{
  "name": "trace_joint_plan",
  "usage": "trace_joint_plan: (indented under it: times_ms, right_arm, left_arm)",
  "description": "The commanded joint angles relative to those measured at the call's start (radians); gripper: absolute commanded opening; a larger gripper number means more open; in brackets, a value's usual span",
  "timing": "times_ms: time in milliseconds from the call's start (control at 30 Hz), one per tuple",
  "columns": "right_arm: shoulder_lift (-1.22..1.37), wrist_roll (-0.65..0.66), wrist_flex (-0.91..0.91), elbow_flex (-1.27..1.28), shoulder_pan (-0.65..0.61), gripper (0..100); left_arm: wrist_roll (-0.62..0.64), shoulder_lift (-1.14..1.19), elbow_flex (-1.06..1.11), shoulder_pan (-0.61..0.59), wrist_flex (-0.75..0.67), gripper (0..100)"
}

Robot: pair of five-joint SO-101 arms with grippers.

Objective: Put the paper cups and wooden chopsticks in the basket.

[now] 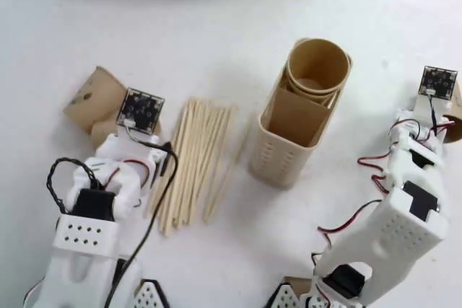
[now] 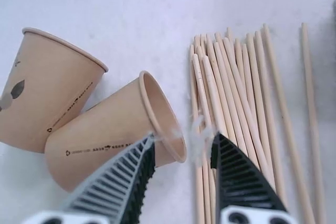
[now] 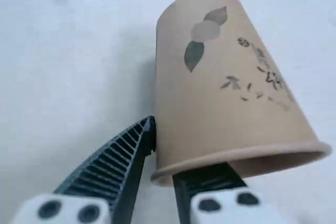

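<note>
Left gripper (image 2: 183, 137) gapes — right gripper (image 3: 165, 156) pinches cup (image 3: 226, 77)

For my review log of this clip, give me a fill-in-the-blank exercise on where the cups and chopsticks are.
The chopsticks lie on the ___.
Stacked cups stand inside the ___.
Beside the left gripper lie ___ loose cups.
The right gripper clamps the right cup's ___.
Missing: table; basket; two; rim.
</note>
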Motion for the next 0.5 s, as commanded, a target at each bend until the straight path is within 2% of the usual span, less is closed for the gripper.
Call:
trace_joint_plan:
  times_ms: [0, 200, 467]
  right_arm:
    - [-0.148, -0.008, 0.191, -0.057, 0.025, 1.6]
    - [-0.441, 0.002, 0.638, -0.057, 0.001, 1.6]
    - [-0.917, 0.025, 1.044, -0.057, -0.113, 1.6]
  left_arm:
    - [-0.009, -0.013, -0.006, 0.002, -0.025, 18]
    - [-0.009, -0.013, -0.006, 0.002, -0.025, 18]
    - [-0.009, -0.015, 0.002, 0.004, -0.025, 18]
